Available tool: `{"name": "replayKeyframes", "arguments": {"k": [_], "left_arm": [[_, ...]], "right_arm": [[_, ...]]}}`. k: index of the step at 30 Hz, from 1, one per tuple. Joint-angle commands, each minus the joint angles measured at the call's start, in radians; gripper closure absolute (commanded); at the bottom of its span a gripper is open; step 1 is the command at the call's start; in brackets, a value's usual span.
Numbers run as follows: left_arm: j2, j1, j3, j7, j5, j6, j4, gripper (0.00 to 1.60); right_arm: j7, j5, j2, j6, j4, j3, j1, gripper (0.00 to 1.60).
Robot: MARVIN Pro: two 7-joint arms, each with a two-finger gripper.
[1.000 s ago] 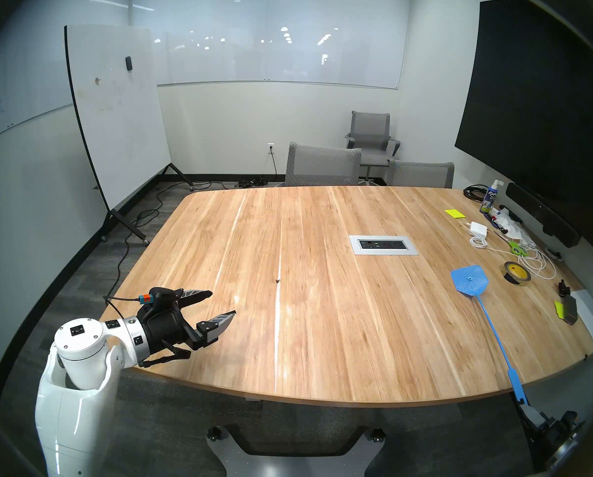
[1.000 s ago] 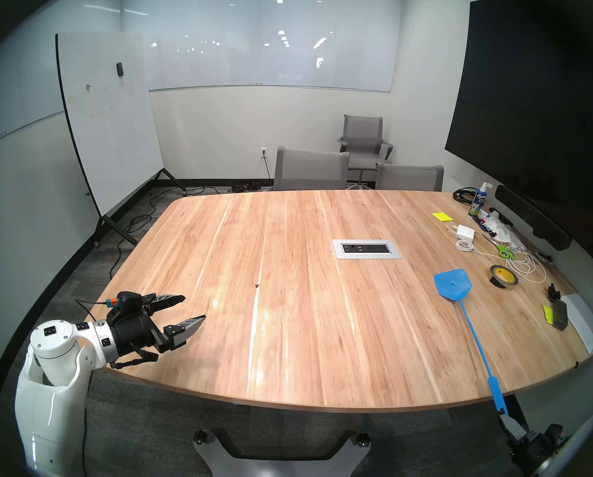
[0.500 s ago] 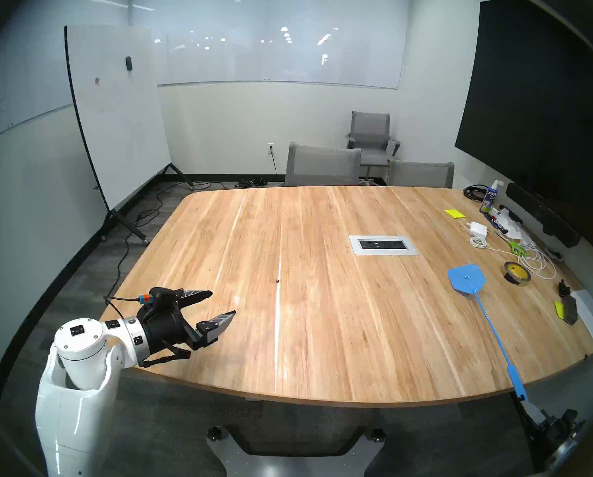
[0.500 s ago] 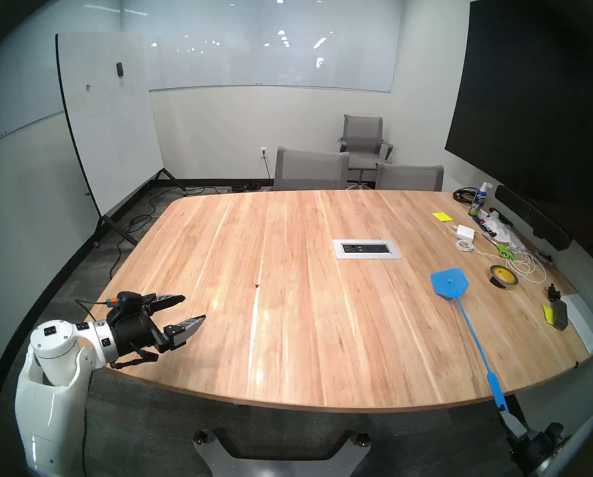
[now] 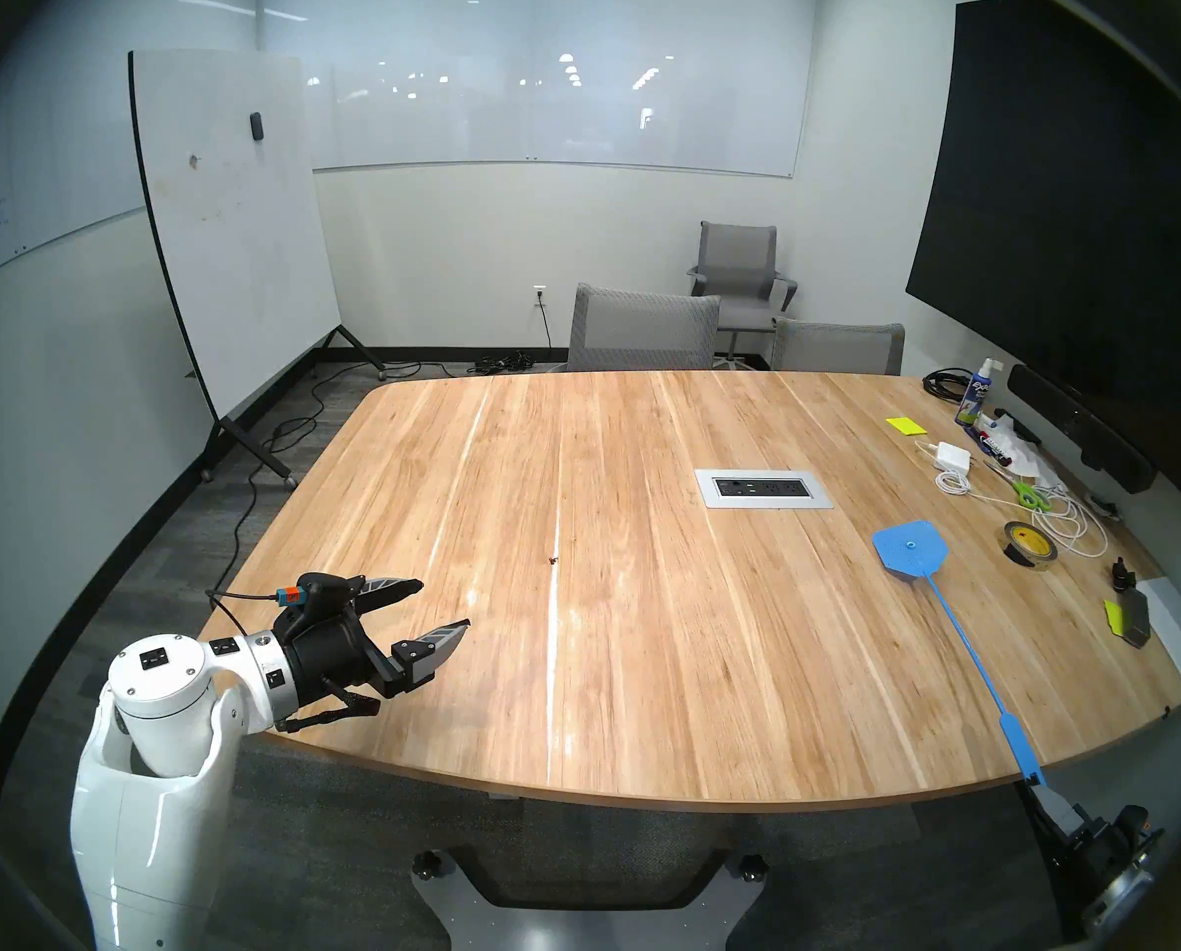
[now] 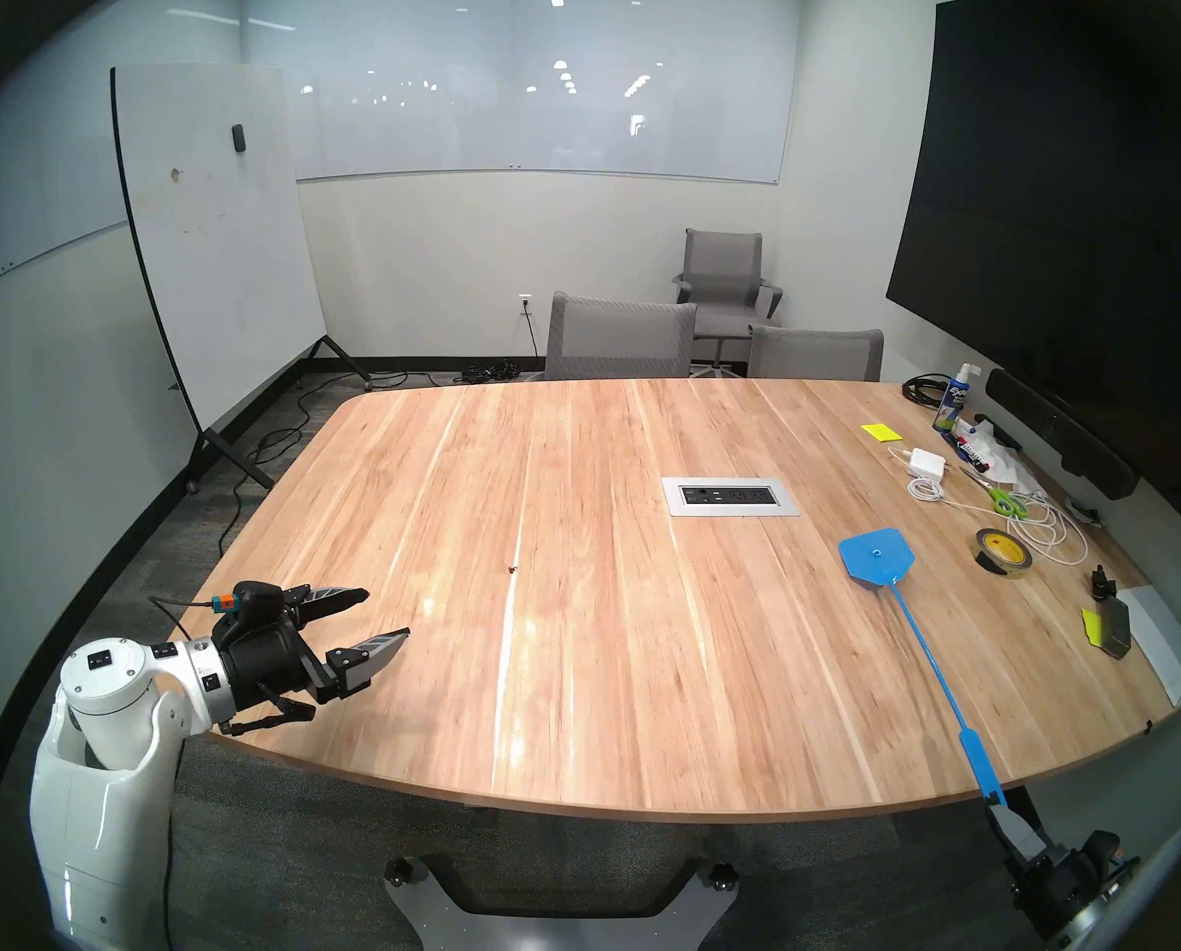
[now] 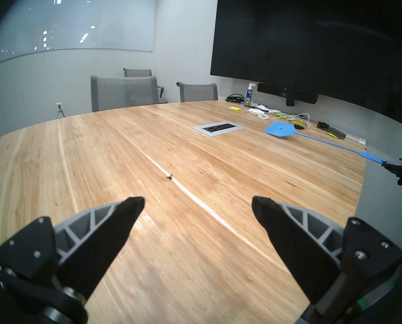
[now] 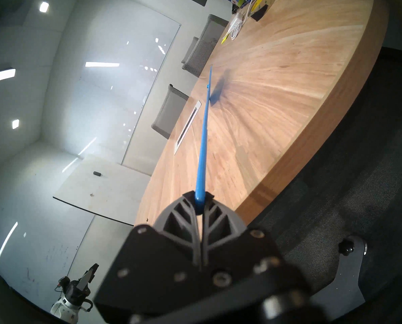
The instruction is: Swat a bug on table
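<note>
The bug [image 5: 553, 559] is a tiny dark speck on the light wood table [image 5: 642, 689], left of centre; it also shows in the right head view [image 6: 511, 569] and the left wrist view [image 7: 169, 176]. My right gripper [image 5: 1044, 792] is shut on the handle end of a blue fly swatter [image 5: 911, 549] at the table's front right edge; its head hovers over the table, far right of the bug. In the right wrist view the fingers [image 8: 186, 203] clamp the handle [image 8: 202, 152]. My left gripper [image 5: 447, 603] is open and empty near the left edge, short of the bug.
A grey power-outlet panel [image 5: 764, 488] is set in the table. Tape roll [image 5: 1030, 546], white cables [image 5: 1068, 524], green scissors [image 5: 1030, 495], charger [image 5: 952, 456], spray bottle [image 5: 977, 392] and sticky notes [image 5: 905, 426] crowd the right side. Grey chairs [image 5: 642, 328] stand behind.
The swatter has swung left over the table, its head moving toward the bug side and slightly farther back. The left arm and the bug have not moved.
</note>
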State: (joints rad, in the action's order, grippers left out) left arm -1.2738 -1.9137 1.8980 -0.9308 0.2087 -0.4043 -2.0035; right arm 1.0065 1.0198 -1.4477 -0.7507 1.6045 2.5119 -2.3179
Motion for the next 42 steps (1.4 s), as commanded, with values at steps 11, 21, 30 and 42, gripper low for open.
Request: {"name": "replayKeyframes", "arguments": {"k": [11, 21, 30, 42], "left_arm": [[0.001, 0.002, 0.001, -0.003, 0.0, -0.001, -0.014, 0.0], [0.0, 0.002, 0.001, -0.004, -0.001, -0.001, -0.014, 0.0], [-0.001, 0.002, 0.001, -0.004, -0.002, -0.002, -0.015, 0.0], [-0.002, 0.003, 0.002, -0.005, -0.003, -0.002, -0.015, 0.0]], "right_arm": [[-0.136, -0.013, -0.054, -0.004, 0.133, -0.084, 0.097, 1.6], [-0.238, 0.001, -0.091, -0.014, 0.213, -0.135, 0.161, 1.6], [-0.313, 0.036, -0.106, -0.039, 0.234, -0.135, 0.218, 1.6], [-0.356, 0.054, -0.147, -0.066, 0.302, -0.153, 0.244, 1.6]]}}
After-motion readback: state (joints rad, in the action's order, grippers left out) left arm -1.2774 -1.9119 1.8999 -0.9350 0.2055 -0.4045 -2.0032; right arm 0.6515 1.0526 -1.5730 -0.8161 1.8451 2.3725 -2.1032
